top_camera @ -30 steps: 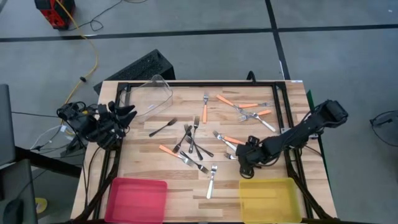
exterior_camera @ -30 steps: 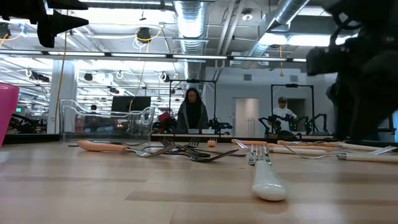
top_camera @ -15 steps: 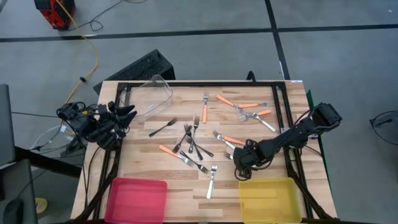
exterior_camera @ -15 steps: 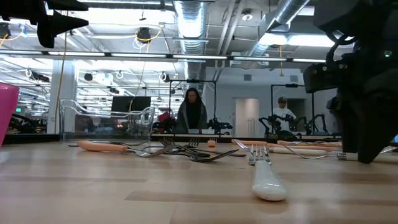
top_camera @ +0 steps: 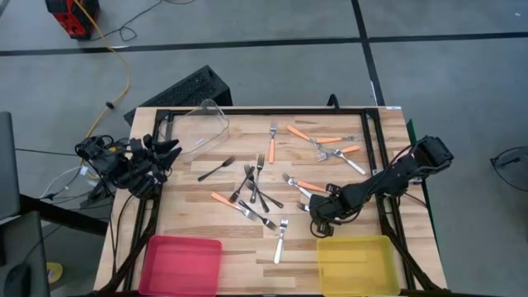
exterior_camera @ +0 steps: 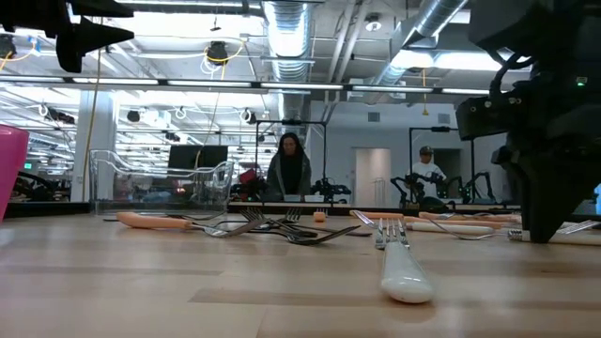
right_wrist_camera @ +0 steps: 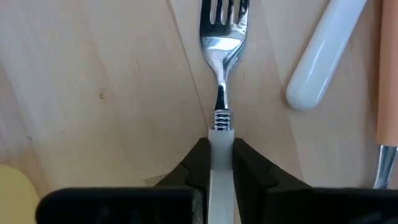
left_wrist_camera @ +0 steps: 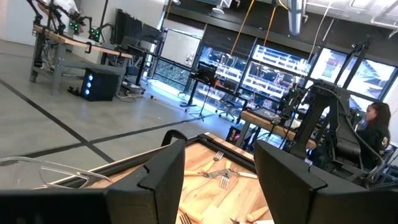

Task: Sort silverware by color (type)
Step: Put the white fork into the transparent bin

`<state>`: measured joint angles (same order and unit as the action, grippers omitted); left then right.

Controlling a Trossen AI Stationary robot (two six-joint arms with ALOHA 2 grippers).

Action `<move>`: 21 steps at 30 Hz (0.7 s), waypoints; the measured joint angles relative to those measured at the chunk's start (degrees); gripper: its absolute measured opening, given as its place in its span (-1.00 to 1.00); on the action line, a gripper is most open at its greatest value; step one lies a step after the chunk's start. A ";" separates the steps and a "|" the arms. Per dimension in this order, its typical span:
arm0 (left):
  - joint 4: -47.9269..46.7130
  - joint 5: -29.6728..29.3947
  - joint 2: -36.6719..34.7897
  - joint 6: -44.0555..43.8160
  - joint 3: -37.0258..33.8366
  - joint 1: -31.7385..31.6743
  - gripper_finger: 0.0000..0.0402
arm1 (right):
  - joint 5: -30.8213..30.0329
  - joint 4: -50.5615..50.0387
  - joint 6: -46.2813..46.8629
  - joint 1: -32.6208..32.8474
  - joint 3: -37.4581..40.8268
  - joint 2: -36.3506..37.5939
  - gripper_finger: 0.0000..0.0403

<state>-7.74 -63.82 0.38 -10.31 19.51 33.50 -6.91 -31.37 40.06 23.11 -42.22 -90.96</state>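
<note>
Forks lie scattered over the wooden table: orange-handled ones, dark ones and white-handled ones. My right gripper points steeply down near the table's front right and is shut on a white-handled fork that lies flat on the wood. Another white handle and an orange handle lie close beside it. My left gripper waits at the table's left edge, held level above it, open and with nothing between its fingers. My right gripper pinches the fork's white handle between its two fingers, just behind the ribbed neck at the head end. The fingers come from above, pointing steeply down, one on each long side of the handle. The fork lies flat on the table, its silver head pointing away from the fingers.
A yellow bin stands at the front edge right below my right gripper, a pink bin at the front left, a clear bin at the far left. A black frame runs along the table's sides. People stand in the room beyond.
My right gripper has come down onto the table and shifted a little toward the near edge and the left. The forks lie where they were.
</note>
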 joint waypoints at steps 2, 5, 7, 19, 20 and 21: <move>-0.68 -0.01 0.00 0.00 0.00 0.00 -0.11 | 0.02 -0.01 0.02 0.00 -0.05 0.14 -0.68; -0.71 -0.03 0.00 0.00 0.00 -0.01 -0.11 | 0.04 -0.20 -0.21 0.00 -0.87 1.01 -0.68; -0.71 -0.01 0.00 0.00 0.00 0.00 -0.11 | 0.19 -0.82 -1.71 -0.36 -1.72 1.86 -0.68; -0.82 0.14 0.00 -0.07 0.00 0.01 -0.11 | -3.55 0.89 -17.42 -10.24 -10.06 6.66 -0.68; -0.82 0.14 0.00 -0.09 0.00 0.01 -0.11 | -3.67 0.76 -19.60 -11.56 -10.86 6.42 -0.68; -0.84 0.14 -0.02 -0.09 0.00 0.01 -0.11 | -3.68 0.91 -21.52 -12.98 -11.76 6.02 -0.68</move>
<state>-8.58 -63.68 0.36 -10.39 19.51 33.52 -10.59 -30.46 18.54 10.14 -53.98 -84.93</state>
